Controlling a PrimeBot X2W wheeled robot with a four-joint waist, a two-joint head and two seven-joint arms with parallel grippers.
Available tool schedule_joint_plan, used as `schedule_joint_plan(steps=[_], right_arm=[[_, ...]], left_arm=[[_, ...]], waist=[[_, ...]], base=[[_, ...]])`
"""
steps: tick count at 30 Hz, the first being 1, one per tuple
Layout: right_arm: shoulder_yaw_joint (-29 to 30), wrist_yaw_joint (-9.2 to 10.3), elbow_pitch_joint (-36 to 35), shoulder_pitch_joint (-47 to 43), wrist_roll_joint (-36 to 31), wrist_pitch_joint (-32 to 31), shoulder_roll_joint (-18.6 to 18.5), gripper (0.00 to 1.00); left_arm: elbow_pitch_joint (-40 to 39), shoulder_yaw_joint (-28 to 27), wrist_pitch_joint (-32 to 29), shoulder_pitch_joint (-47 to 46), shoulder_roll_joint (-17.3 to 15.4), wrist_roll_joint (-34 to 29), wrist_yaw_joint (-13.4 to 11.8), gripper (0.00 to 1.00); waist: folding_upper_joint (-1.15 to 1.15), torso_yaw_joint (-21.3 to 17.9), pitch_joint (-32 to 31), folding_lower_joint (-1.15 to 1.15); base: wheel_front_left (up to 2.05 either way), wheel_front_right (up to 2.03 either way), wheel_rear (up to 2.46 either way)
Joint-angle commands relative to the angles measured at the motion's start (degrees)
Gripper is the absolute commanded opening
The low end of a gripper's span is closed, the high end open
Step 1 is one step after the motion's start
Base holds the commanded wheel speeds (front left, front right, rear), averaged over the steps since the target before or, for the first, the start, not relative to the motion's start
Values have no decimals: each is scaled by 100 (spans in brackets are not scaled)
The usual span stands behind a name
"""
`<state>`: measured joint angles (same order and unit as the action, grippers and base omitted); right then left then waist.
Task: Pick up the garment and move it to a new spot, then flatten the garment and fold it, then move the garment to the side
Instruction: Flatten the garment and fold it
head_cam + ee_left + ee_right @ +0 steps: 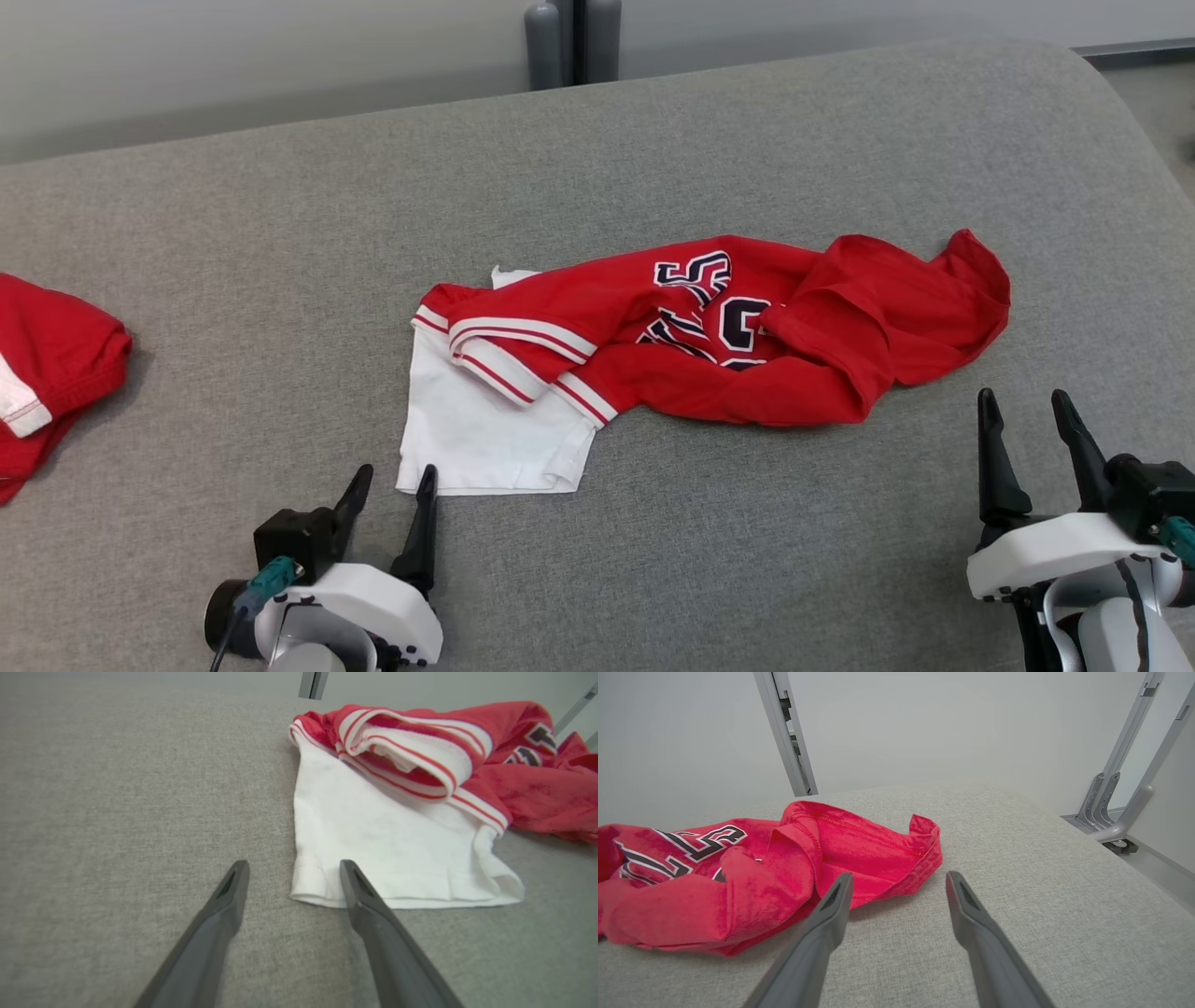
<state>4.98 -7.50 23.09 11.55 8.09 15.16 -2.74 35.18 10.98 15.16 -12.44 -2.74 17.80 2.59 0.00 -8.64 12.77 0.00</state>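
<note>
The garment, a crumpled red jersey with dark lettering and red-and-white striped trim, lies near the middle of the grey fabric-covered worktop; its white part spreads flat at the robot's left end, and the bunched red body stretches away to the right. The left claw stands open and empty, fingers spread, at the near left corner of that white part; in the left wrist view its right finger overlaps the white hem, and whether it touches the cloth I cannot tell. The right claw is also open and holds nothing; it sits just beside the garment's red right end, on the near side. A second red garment lies apart at the far left edge.
</note>
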Motion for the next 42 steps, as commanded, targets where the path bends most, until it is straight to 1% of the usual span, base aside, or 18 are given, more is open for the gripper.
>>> schedule_joint_plan(steps=[1,3,5,6,7,8,13,17,22,25,29,32,33,34,38,42], right_arm=[[-1,2,-28,33,37,-1,-30,100],[-14,2,-36,5,34,-1,-31,100],[-7,2,-43,-11,40,-1,-31,100],[0,2,-46,-20,38,0,-30,100],[15,2,-45,-32,40,-1,-30,100],[32,2,-43,-44,41,-1,-31,100],[56,2,13,-25,89,-1,-31,100],[-1,2,47,-42,116,-1,-32,100],[-52,2,38,-104,144,0,-31,100],[-91,2,18,-119,150,-1,-31,100],[-198,2,11,-106,174,0,-32,100],[-323,2,18,-83,218,0,-30,100],[-381,2,22,-63,209,0,-32,100],[-454,2,30,-39,233,-1,-33,100],[-848,2,64,79,298,-1,-31,100],[-1302,2,220,292,310,0,-36,100]], left_arm=[[143,-21,-11,-127,-30,45,-73,100],[396,4,-26,-151,-27,96,-98,100],[571,84,-43,-159,-24,140,-15,100],[655,126,-49,-164,-24,167,19,86],[699,175,-60,-173,-17,138,66,27],[743,239,-62,-172,-11,127,128,0],[644,489,-41,-215,-6,228,256,0],[272,435,0,-202,-23,311,208,0],[-259,14,0,-6,-26,213,62,0],[-526,-389,0,135,-38,138,-15,0],[-673,-903,0,318,-33,6,-75,0],[-617,-1199,0,422,-27,-85,-144,0],[-581,-1246,0,443,-26,-106,-160,20],[-554,-1276,0,456,-26,-114,-152,100],[-537,-1195,0,496,-26,-79,-161,100],[-492,-970,0,571,-26,-17,-116,100]], waist=[[0,-75,85,0],[0,-96,111,0],[0,-104,131,0],[0,-101,135,0],[0,-93,135,0],[0,-80,130,0],[0,75,24,0],[0,241,-109,0],[0,478,-271,0],[0,624,-354,0],[0,804,-430,0],[0,914,-456,0],[0,941,-460,0],[0,967,-462,0],[0,1062,-451,0],[0,1141,-418,0]], base=[[0,0,0],[0,0,0],[0,0,0],[0,0,0],[0,0,0],[0,0,0],[0,0,0],[0,0,0],[0,0,0],[0,0,0],[0,0,0],[0,0,0],[0,0,0],[0,0,0],[0,0,0],[0,0,0]])
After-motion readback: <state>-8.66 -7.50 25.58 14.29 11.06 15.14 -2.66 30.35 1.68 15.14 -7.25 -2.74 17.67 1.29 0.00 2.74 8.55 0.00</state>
